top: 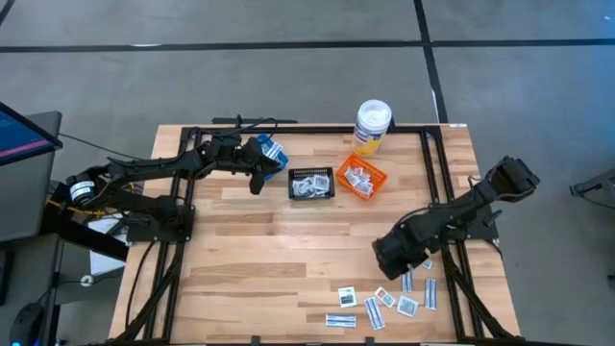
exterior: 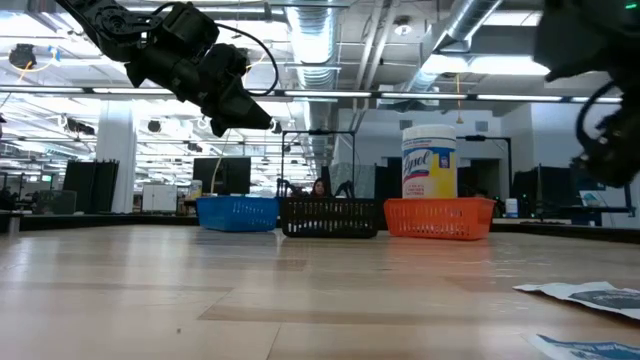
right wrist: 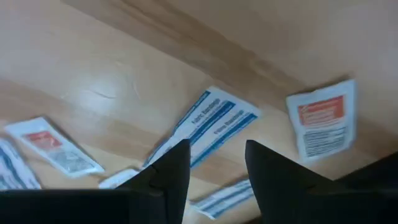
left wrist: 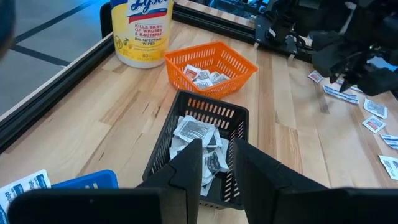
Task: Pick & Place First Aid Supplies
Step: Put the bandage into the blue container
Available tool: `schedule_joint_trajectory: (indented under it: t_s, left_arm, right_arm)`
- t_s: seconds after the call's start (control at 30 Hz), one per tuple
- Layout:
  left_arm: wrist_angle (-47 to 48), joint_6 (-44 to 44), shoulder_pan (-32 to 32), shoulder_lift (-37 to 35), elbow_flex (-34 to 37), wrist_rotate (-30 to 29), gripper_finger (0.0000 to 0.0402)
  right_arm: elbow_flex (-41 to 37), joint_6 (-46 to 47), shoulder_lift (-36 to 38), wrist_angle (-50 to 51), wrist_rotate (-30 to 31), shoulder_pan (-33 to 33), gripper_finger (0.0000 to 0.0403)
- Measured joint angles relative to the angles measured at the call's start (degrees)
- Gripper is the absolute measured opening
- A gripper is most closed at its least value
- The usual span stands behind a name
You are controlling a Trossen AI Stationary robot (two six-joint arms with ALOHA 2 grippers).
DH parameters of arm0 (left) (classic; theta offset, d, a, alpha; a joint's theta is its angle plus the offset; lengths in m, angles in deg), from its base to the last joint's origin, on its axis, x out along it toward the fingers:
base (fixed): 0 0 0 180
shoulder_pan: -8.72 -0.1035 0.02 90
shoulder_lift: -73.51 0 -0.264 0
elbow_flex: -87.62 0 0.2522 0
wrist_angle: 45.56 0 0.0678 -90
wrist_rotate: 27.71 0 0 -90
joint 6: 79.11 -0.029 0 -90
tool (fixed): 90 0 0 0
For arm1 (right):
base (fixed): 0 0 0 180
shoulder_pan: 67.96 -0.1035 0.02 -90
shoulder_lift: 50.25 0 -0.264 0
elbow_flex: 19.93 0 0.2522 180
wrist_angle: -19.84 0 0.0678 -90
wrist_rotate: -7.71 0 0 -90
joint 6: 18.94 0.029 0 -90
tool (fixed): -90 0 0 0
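Observation:
Loose first aid packets [top: 384, 303] lie flat on the table's near right part: narrow blue-printed strips and small squares with red marks. My right gripper [top: 392, 256] hovers open just above them; in its wrist view a blue-striped strip [right wrist: 208, 124] lies between and beyond the fingers, with a red-marked square [right wrist: 323, 126] beside it. My left gripper [top: 258, 178] is open and empty. It hangs raised [exterior: 240, 110] by the blue basket [top: 273, 151], left of the black basket [left wrist: 199, 146], which holds several packets.
The orange basket [top: 361, 178] with packets sits to the right of the black one. A tall white bottle with a yellow label [top: 372, 126] stands at the far edge. A black frame rail [top: 437, 173] runs along the table's sides. Bare wood [top: 279, 259] spans the middle.

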Motion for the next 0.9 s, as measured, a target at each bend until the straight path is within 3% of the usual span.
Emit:
schedule_joint_trajectory:
  t_s: [0.33,0.73,0.9]
  left_arm:
    - [0.0,0.0,0.0,0.0,0.0,0.0,0.0089]
    - [-0.02,0.0,0.0,0.0,0.0,0.0,0.0089]
    - [-0.04,0.66,0.02,0.0,0.0,0.0,0.0089]
  right_arm:
    - [-4.35,10.64,0.08,-7.77,5.0,-3.85,0.0139]
    - [-5.27,8.23,0.04,-8.22,6.81,-3.71,0.001]
    - [-1.93,4.26,-0.27,-6.9,9.75,-2.27,0.0008]
